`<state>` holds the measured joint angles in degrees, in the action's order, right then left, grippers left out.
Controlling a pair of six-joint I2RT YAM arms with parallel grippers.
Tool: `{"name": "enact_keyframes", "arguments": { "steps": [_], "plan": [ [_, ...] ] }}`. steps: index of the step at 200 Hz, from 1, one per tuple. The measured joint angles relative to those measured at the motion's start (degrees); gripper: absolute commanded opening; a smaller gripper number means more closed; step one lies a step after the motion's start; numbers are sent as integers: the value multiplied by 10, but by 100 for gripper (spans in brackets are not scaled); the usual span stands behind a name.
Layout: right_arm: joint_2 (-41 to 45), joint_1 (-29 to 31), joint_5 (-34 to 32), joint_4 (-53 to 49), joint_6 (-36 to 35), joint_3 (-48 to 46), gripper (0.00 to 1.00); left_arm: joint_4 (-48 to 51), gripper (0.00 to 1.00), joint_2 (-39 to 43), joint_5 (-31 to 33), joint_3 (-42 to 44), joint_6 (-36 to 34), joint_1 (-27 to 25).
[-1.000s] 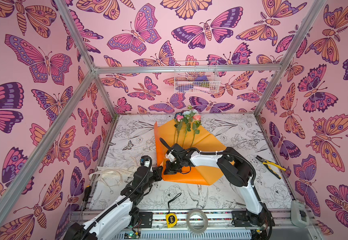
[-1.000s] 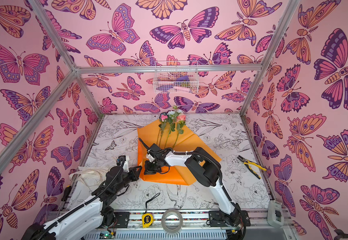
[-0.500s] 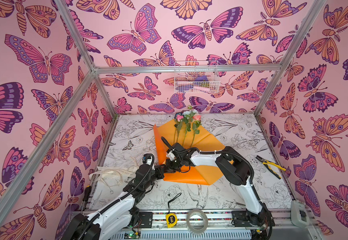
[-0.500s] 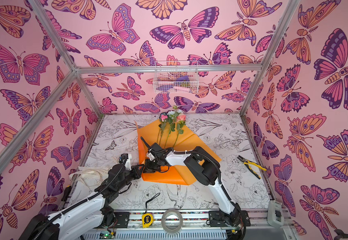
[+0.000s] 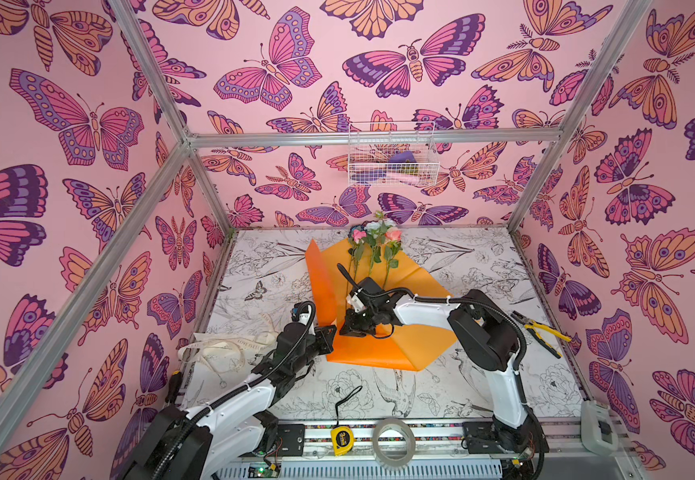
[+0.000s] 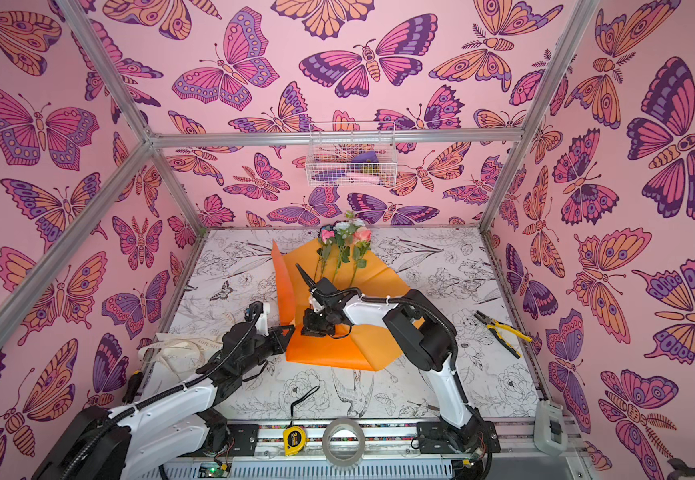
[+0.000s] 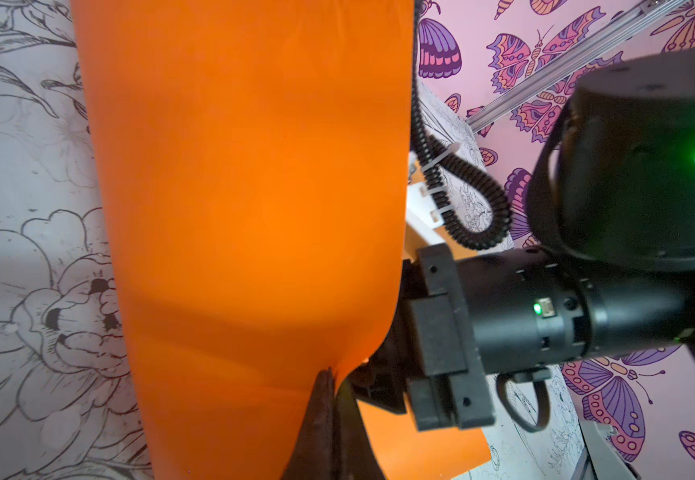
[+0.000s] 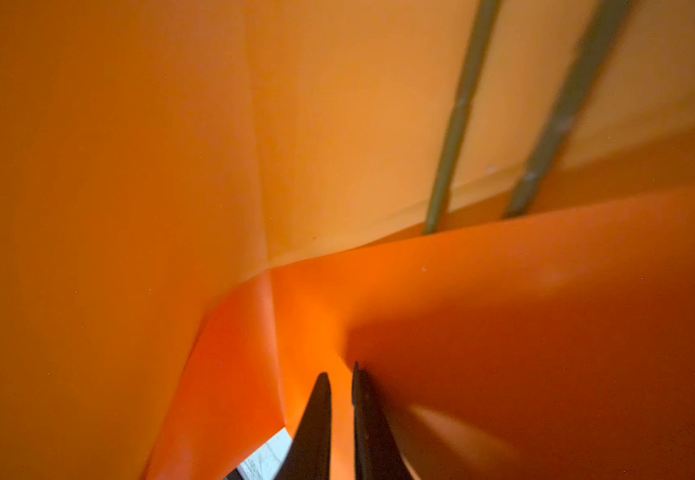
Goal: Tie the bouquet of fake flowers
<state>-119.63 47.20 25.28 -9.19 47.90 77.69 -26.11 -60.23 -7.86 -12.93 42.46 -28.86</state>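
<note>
The bouquet of fake flowers (image 5: pixel 374 245) lies mid-desk (image 5: pixel 483 257), with its blooms toward the back wall and its stems on the orange wrapping paper (image 5: pixel 379 351). The left end effector (image 7: pixel 329 378) is clamped on the edge of the paper's left flap, which stands raised off the desk. The right end effector (image 8: pixel 339 370) sits just beside it, low over the paper. Its fingers are a narrow slit apart, and I cannot tell whether paper lies in the slit.
</note>
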Motion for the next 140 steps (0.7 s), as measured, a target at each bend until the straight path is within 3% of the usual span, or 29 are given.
{"name": "enact_keyframes", "arguments": {
  "steps": [24,88,140],
  "plan": [
    [26,-8,-29,-24,-16,-4,18,-17,0,-24,-10,-5,0,-1],
    [112,-37,-103,-62,-67,-6,38,-61,0,-92,-33,-23,-1,-6],
    [124,-38,-123,-64,-90,6,49,-101,0,-150,-48,-39,0,-15]
  ]
}}
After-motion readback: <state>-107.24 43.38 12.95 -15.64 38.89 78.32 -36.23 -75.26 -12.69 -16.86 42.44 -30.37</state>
